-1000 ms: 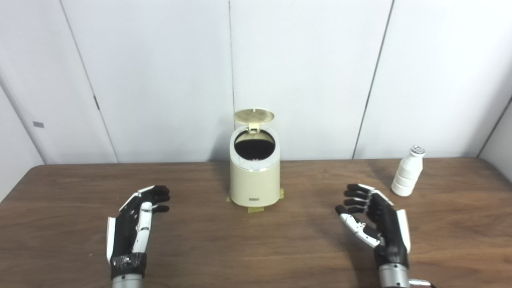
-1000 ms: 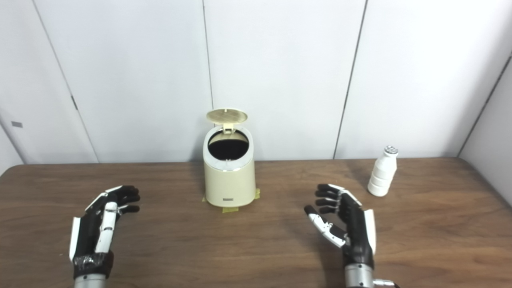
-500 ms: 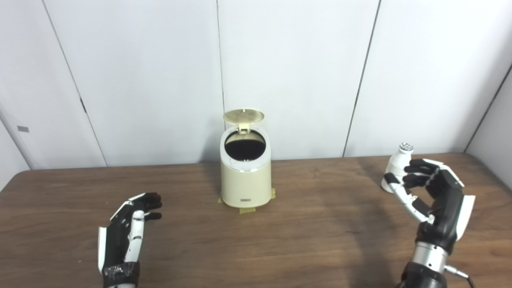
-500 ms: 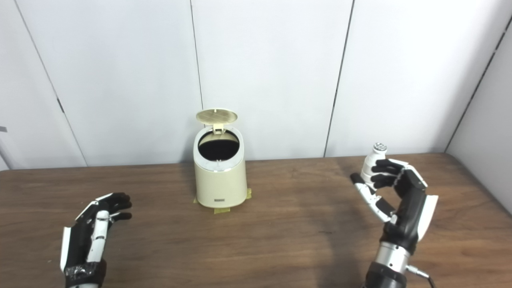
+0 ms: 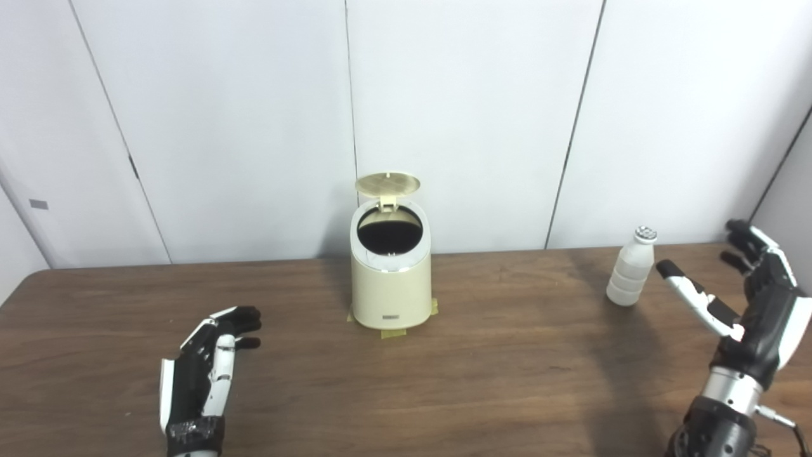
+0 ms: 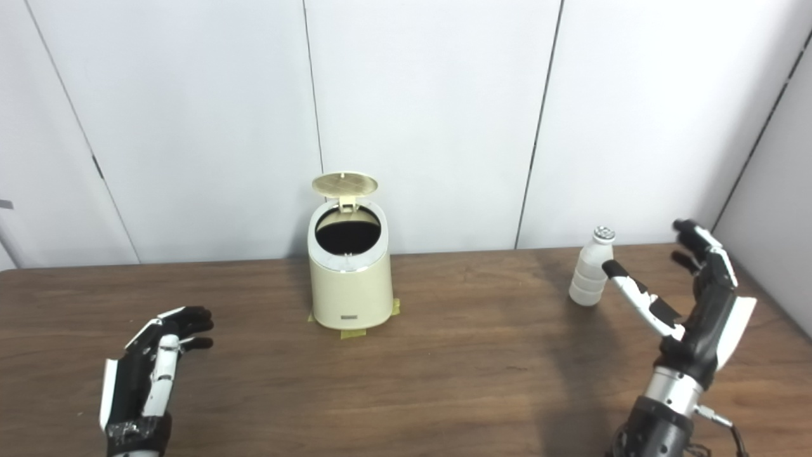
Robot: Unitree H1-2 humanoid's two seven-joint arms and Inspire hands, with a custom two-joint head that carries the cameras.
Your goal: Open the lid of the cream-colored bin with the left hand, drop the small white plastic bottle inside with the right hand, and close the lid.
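Right hand (image 5: 748,298): raised, fingers and thumb spread wide, holding nothing, thumb tip just right of the bottle (image 5: 629,277), not touching it. Bottle: upright near the table's (image 5: 482,381) far right edge. Left hand (image 5: 206,365): well above the table at near left, fingers loosely apart, empty. Bin (image 5: 390,279): centre, far side, lid (image 5: 387,184) raised upright.
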